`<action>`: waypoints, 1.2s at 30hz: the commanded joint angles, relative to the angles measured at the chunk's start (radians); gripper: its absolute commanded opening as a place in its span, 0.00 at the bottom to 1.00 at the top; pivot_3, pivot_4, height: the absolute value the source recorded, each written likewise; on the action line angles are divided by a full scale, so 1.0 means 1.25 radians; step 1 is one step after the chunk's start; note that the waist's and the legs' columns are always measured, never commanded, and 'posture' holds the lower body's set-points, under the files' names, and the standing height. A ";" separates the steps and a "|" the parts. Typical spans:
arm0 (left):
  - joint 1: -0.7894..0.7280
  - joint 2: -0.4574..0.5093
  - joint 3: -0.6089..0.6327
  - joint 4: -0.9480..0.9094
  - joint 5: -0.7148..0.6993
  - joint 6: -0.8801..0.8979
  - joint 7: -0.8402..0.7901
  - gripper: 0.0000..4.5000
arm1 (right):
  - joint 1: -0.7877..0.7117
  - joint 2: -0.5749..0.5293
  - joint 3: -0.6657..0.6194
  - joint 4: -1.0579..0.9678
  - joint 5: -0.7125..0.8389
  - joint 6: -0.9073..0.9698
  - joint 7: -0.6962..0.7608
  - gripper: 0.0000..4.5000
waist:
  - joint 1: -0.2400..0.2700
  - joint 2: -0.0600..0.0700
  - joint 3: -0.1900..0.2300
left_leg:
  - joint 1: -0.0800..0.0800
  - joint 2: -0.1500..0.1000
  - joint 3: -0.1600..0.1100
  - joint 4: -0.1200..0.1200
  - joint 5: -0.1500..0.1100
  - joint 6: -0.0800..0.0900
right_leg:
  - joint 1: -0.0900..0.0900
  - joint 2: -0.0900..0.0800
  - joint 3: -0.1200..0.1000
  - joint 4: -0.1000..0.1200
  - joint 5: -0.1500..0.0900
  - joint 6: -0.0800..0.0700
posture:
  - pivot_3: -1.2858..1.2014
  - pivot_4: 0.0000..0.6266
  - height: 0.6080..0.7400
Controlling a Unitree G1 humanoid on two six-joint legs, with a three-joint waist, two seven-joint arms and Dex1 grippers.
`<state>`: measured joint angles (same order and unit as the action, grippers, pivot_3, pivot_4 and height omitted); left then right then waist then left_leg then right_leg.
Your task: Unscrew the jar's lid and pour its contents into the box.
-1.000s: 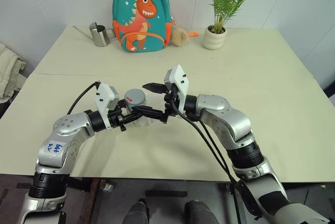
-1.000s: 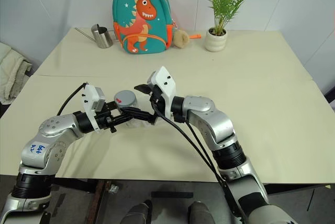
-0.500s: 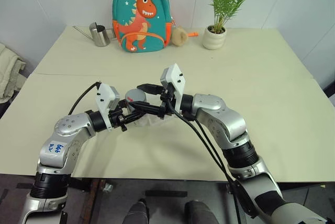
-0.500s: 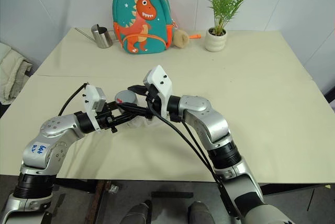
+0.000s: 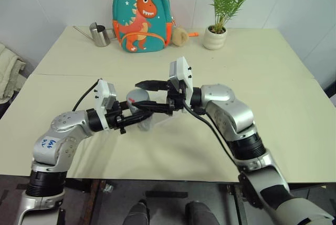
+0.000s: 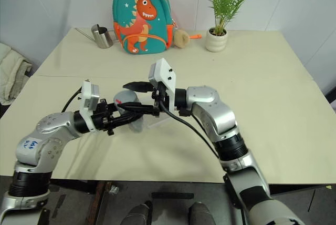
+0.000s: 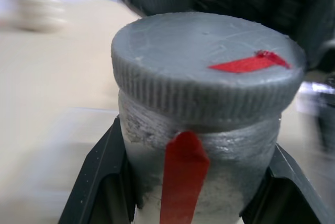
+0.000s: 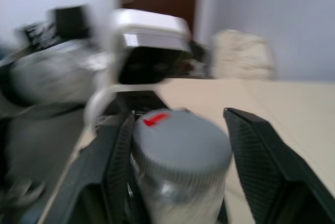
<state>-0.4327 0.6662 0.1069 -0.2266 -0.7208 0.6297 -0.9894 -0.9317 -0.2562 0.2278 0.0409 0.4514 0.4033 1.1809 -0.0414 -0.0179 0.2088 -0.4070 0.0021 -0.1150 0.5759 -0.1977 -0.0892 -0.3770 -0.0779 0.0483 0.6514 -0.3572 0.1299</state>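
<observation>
Jar [image 7: 199, 182] lifted, grey lid [image 7: 207, 67] on, red-marked

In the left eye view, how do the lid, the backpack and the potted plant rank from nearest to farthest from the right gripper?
1. The lid: on the jar, right at the right gripper.
2. The backpack: at the table's far edge, left of centre.
3. The potted plant: far edge, right side. Its margin over the backpack is small.

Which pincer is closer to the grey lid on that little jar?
The right. The right pincer straddles the lid itself, a finger on each side; the left pincer grips the jar lower down, below the lid.
</observation>
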 commanded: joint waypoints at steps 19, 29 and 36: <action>0.003 0.025 0.013 -0.036 0.053 -0.098 -0.058 0.43 | -0.067 -0.032 -0.032 0.056 0.045 0.068 0.101 0.82 | -0.010 0.000 0.000 | 0.000 0.000 0.000 0.000 0.000 0.000 | 0.000 0.000 0.000 0.000 0.000 0.000 | 0.52 0.24 1.00; -0.001 0.003 0.013 -0.004 0.101 -0.148 0.006 0.43 | -0.045 0.014 -0.028 -0.006 0.003 0.081 -0.080 1.00 | -0.009 0.000 0.000 | 0.000 0.000 0.000 0.000 0.000 0.000 | 0.000 0.000 0.000 0.000 0.000 0.000 | 0.52 0.24 1.00; -0.022 -0.014 0.017 0.015 0.116 -0.152 0.052 0.43 | -0.022 0.036 -0.018 -0.038 -0.015 0.120 -0.165 1.00 | -0.009 0.000 0.000 | 0.000 0.000 0.000 0.000 0.000 0.000 | 0.000 0.000 0.000 0.000 0.000 0.000 | 0.52 0.24 1.00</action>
<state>-0.4407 0.6512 0.1062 -0.1952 -0.5792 0.4566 -0.9413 -0.9579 -0.2175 0.2036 0.0379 0.4297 0.5432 0.9944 -0.0525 -0.0179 0.2089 -0.4072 0.0024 -0.1150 0.5762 -0.1977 -0.0893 -0.3773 -0.0779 0.0488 0.6517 -0.3572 0.1298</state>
